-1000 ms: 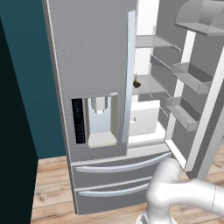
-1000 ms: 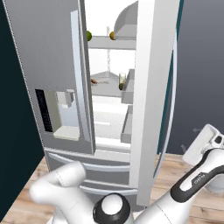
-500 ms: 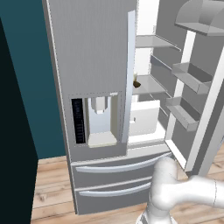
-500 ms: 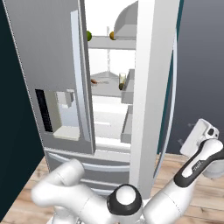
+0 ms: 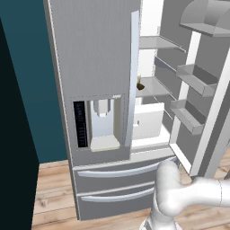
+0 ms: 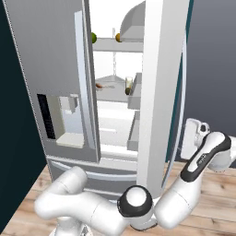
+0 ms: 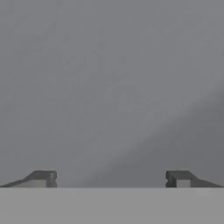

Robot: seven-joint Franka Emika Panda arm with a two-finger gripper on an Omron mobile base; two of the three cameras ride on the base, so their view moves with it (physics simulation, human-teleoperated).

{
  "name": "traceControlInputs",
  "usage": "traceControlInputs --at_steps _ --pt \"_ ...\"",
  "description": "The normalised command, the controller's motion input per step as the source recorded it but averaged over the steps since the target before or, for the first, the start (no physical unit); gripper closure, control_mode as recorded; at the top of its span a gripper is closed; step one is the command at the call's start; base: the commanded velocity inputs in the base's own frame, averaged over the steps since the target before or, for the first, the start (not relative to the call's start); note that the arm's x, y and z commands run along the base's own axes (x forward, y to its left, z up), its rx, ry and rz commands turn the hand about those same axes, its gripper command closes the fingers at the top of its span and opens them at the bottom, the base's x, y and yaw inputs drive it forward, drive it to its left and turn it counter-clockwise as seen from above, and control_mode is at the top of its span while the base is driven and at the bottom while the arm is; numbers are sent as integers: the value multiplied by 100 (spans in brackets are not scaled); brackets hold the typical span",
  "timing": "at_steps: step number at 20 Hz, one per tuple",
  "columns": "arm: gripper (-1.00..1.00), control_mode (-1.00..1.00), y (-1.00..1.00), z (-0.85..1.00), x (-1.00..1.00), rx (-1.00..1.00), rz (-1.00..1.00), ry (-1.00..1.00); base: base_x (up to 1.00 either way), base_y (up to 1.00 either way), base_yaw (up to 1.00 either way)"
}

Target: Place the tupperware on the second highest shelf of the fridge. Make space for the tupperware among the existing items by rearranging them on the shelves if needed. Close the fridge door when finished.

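The fridge (image 6: 69,92) stands with its right door (image 6: 161,83) open. The tupperware (image 6: 105,85) already lies on the second highest shelf (image 6: 110,92), well left of and above the fingers (image 6: 193,138), so closing appears to be the step in hand. The fingers are spread and empty, facing a plain grey surface, judged the door's outer face. Press flat near the door's free edge and sweep leftward steadily.

The right base view shows a small container beside a thin brown item; the left base view shows the door bins (image 5: 193,78).

The fridge (image 6: 69,69) stands open, the tupperware (image 6: 103,85) on a shelf (image 6: 110,92).
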Motion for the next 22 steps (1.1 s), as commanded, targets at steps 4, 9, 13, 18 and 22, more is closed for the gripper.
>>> traceControlInputs --at_steps 4,9,13,18,22 --pt "-100 -100 100 -24 -57 -38 37 -8 0 0 0" --pt "-100 -100 100 -20 -39 -36 24 -23 0 0 0" --pt "-100 -100 100 0 -2 -26 10 -38 0 0 0" --pt "-100 -100 100 2 7 -18 0 -41 0 0 0" --pt "-100 -100 94 15 51 -5 -17 -23 0 0 0"
